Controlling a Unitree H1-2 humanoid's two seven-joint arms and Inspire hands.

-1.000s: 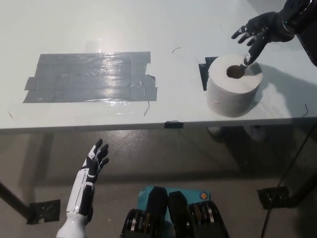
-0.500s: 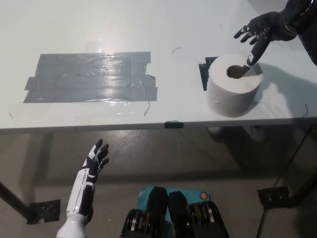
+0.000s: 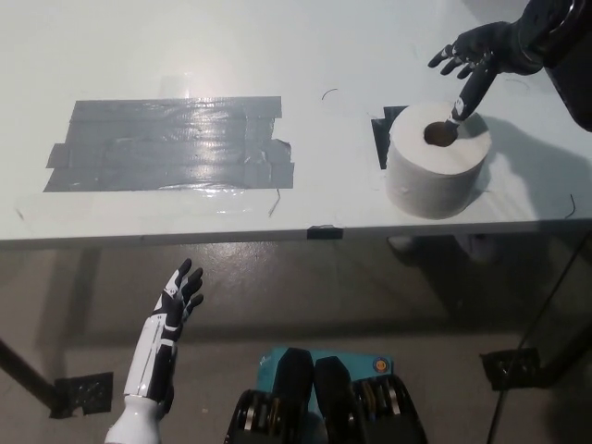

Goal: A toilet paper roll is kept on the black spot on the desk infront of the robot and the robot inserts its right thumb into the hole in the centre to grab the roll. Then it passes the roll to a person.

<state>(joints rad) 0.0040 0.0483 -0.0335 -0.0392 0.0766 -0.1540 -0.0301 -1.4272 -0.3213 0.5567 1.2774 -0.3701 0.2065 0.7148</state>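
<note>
A white toilet paper roll (image 3: 437,171) stands upright on the pale desk (image 3: 277,55) at the right, over a black tape mark (image 3: 382,129) that peeks out on its left. Its brown centre hole (image 3: 440,134) faces up. My black right hand (image 3: 483,57) hovers just behind and above the roll, open with fingers spread. Its thumb points down at the hole's far rim, tip just over the roll's top. My white left hand (image 3: 176,301) rests open below the desk edge at the lower left.
A large patch of grey tape (image 3: 171,143) covers the desk's left half. The desk's front edge (image 3: 277,231) runs across the middle of the picture, with floor and desk legs below. A small black clip (image 3: 324,232) sits on that edge.
My right hand has shifted slightly left, and the thumb tip is still at the hole's edge. The roll and left hand are unmoved.
</note>
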